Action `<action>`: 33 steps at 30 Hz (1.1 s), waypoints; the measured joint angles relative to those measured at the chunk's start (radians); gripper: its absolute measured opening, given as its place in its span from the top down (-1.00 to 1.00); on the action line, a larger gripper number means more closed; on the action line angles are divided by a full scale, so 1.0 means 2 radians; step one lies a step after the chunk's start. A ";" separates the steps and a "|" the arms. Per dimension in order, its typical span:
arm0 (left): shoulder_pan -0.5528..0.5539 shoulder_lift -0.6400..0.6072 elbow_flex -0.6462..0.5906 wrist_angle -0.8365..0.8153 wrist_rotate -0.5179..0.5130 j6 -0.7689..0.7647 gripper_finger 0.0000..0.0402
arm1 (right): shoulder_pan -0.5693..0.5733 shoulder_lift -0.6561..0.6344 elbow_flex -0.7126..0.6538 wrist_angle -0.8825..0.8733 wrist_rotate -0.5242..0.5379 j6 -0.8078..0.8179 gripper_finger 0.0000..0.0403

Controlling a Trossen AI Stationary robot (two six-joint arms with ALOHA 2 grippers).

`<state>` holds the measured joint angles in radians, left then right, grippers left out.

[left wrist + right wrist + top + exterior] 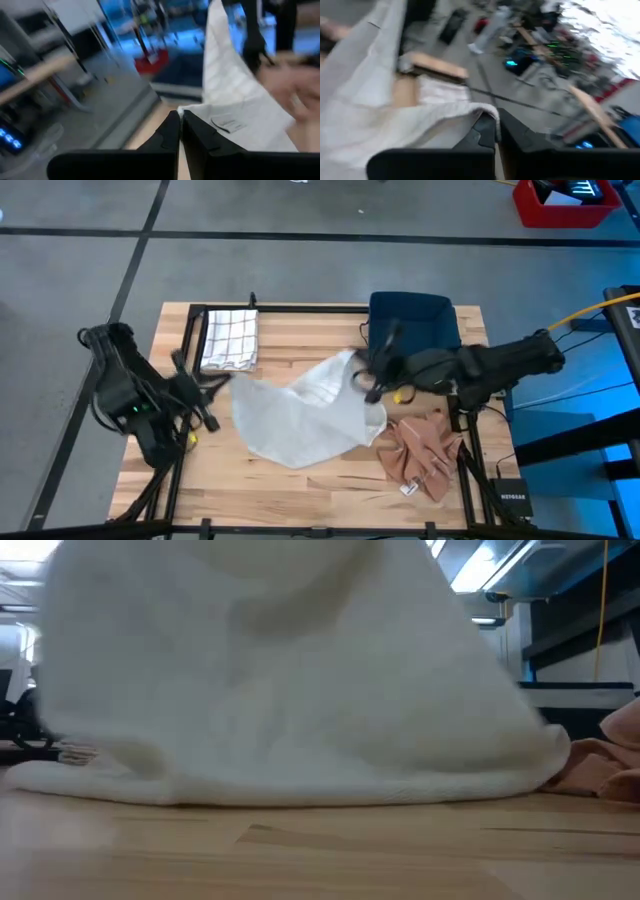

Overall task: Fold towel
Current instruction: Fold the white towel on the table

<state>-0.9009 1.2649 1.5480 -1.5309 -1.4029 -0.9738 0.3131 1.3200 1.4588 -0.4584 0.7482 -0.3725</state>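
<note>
From above we count three cloths and a bin on the wooden table (320,475): one white towel (300,415) spread across the middle, one checked cloth (230,340) folded at the far left, one dark blue bin (415,320) at the far right, and one crumpled tan cloth (425,455) at the near right. We see two arms. The left gripper (222,383) sits at the towel's left corner, and the right gripper (368,380) is at its raised right corner, where the fabric peaks. The table stands on a grey floor, with a red bin (563,202) at the far right.

At table height, we see the white towel (290,680) filling nearly the whole frame, its lower edge resting on the wood (320,850). One piece of the tan cloth (610,760) peeks out on the right, touching the towel's edge. Ceiling lights show behind.

From the left wrist, we see the left gripper (180,127) clenched, its two dark fingers together at the towel's (235,100) corner.

From the right wrist, we see the right gripper (496,127) clamped on a rolled edge of the towel (395,120), which drapes away from the fingers. The room beyond is smeared.
</note>
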 joint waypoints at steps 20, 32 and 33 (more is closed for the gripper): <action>0.029 -0.058 0.189 0.292 -0.084 0.515 0.98 | -0.073 -0.007 0.233 0.005 0.079 -0.104 0.97; 0.028 -0.059 0.273 0.671 0.026 0.904 0.98 | -0.072 -0.006 0.293 0.105 0.053 -0.181 0.98; 0.028 -0.059 0.277 0.688 0.036 0.923 0.98 | -0.072 -0.007 0.293 0.107 0.052 -0.183 0.98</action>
<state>-0.8440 1.1461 2.1023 -0.1552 -1.3315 0.8716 0.1696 1.3067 2.0457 -0.2436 0.8530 -0.7380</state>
